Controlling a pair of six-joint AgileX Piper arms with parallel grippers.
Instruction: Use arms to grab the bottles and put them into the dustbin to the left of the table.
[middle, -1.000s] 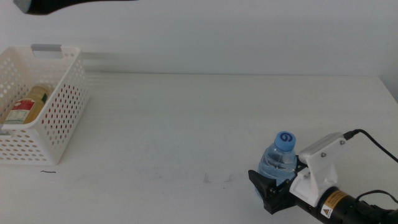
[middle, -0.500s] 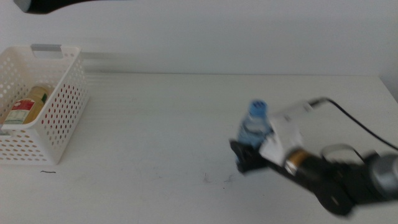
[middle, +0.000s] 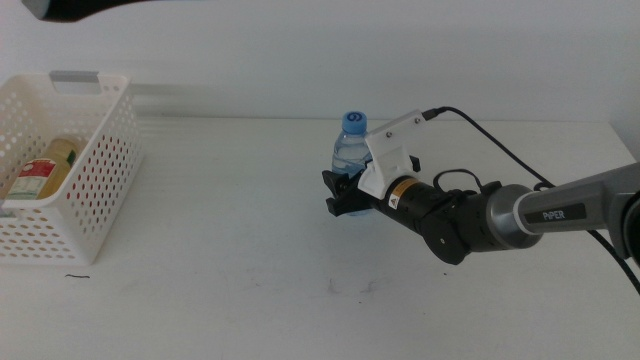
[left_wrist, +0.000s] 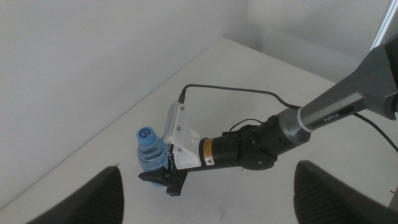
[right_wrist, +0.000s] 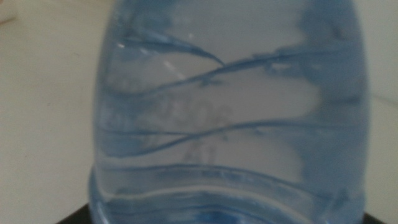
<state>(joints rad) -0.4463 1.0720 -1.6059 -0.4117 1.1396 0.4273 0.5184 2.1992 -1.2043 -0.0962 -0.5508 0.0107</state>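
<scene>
Blue-capped water bottle (middle: 350, 140) sits clamped in my right gripper (middle: 342, 197), arm lettered PIPER, mid-table with open white tabletop (middle: 230, 210) toward the dustbin (middle: 95, 180); left gripper (left_wrist: 205, 193) open

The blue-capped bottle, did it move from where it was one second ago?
Yes. The blue-capped bottle, held by the right gripper, has travelled left and farther from the camera, toward the dustbin, which kept its place.

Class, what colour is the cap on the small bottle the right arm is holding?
Blue: the small clear plastic water bottle's round cap has a dark blue mark on top, clearest in the left wrist view.
</scene>
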